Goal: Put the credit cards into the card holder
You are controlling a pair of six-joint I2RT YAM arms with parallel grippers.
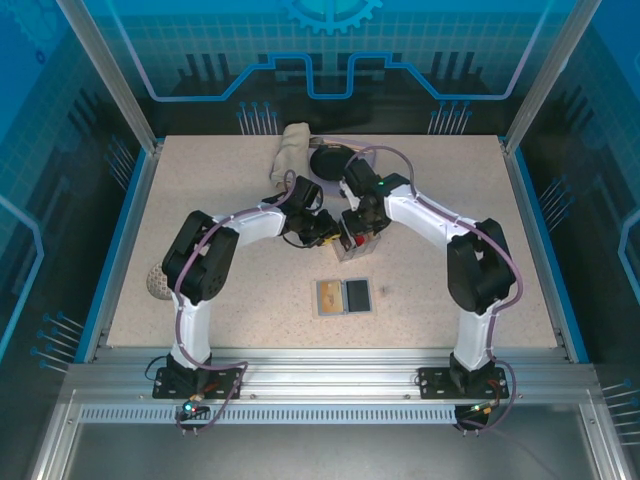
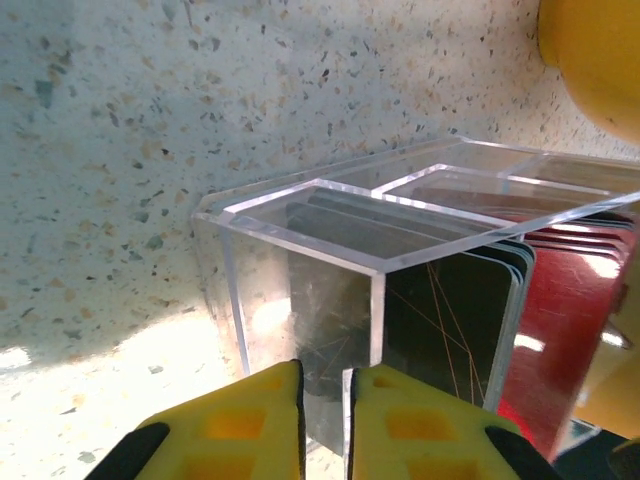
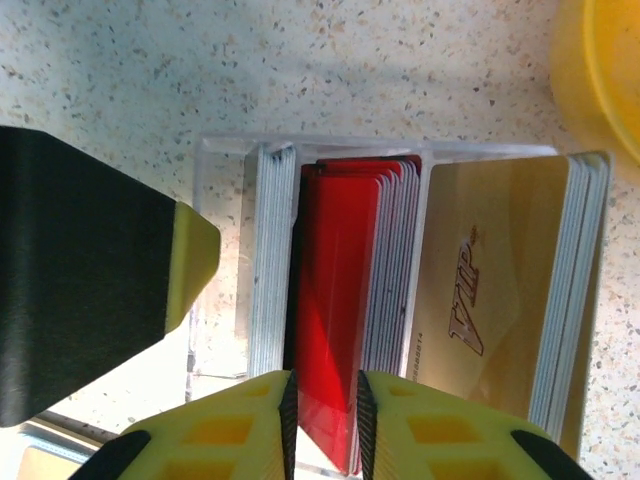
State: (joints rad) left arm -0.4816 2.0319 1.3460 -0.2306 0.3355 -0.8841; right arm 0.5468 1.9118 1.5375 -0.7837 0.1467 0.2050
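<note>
Our left gripper [image 2: 323, 425] is nearly closed, pinching a wall of the clear box [image 2: 300, 215], with black cards [image 2: 450, 330] at its 1 o'clock. Our right gripper [image 3: 325, 425] is open over the red cards [image 3: 335, 300]. The card holder [image 1: 345, 296] lies open on the table at 6 o'clock from both.

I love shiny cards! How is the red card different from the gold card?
The red card is plain and sits in the middle slot; the gold card says VIP and sits in an end slot. The right tool is open over the red card; nothing touches the gold card. Both stand in the clear box.
</note>
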